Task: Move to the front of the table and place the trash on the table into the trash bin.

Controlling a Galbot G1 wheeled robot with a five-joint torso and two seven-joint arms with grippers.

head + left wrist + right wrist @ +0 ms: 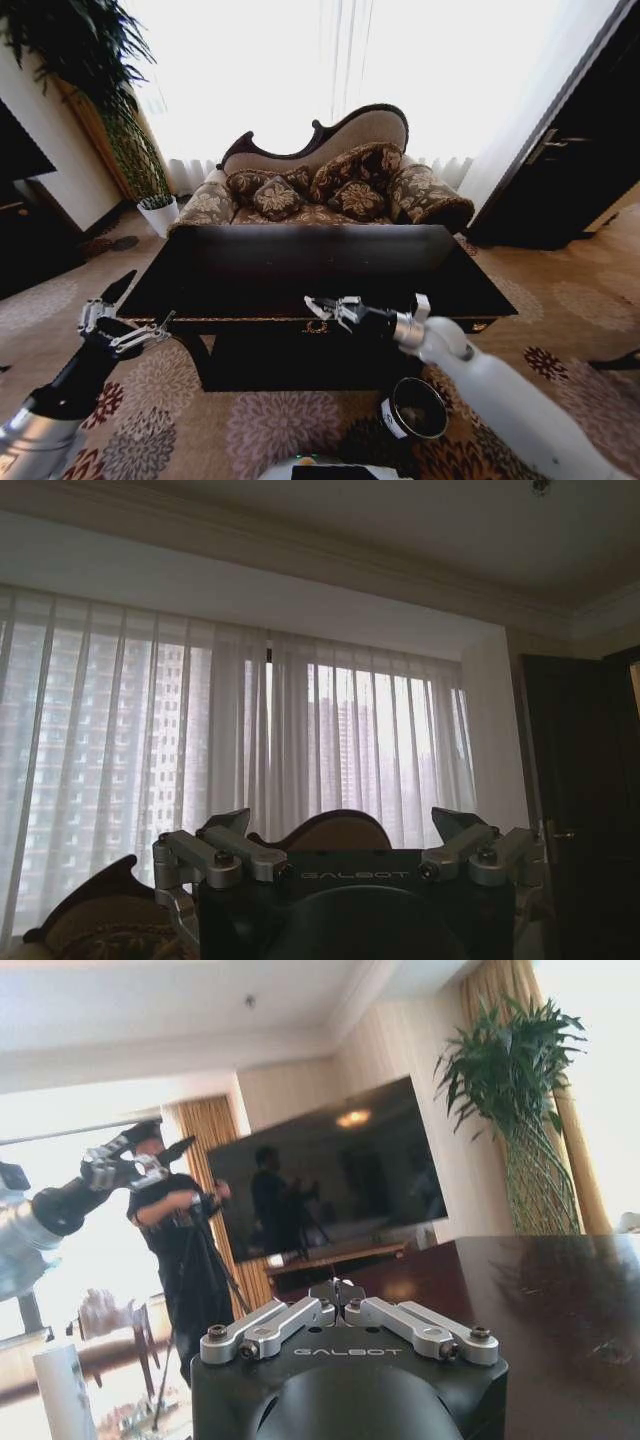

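The table point(250, 265), dark wood with a glossy black top, stands straight ahead of me. The trash is a small whitish piece at my right gripper's fingertips. The trash bin point(415, 408), a small round dark bucket with a white label, sits on the carpet below my right arm. My right gripper point(320, 308) hovers over the table's front edge, fingers shut on the trash. My left gripper point(125, 312) is raised off the table's left front corner, open and empty point(340, 820). The table top point(560, 1300) stretches beyond the right gripper.
A patterned sofa point(330, 180) with cushions stands behind the table. A white plant pot point(158, 212) and tall plant are at the far left, a dark door point(570, 150) at the right. Flowered carpet point(270, 430) surrounds the table.
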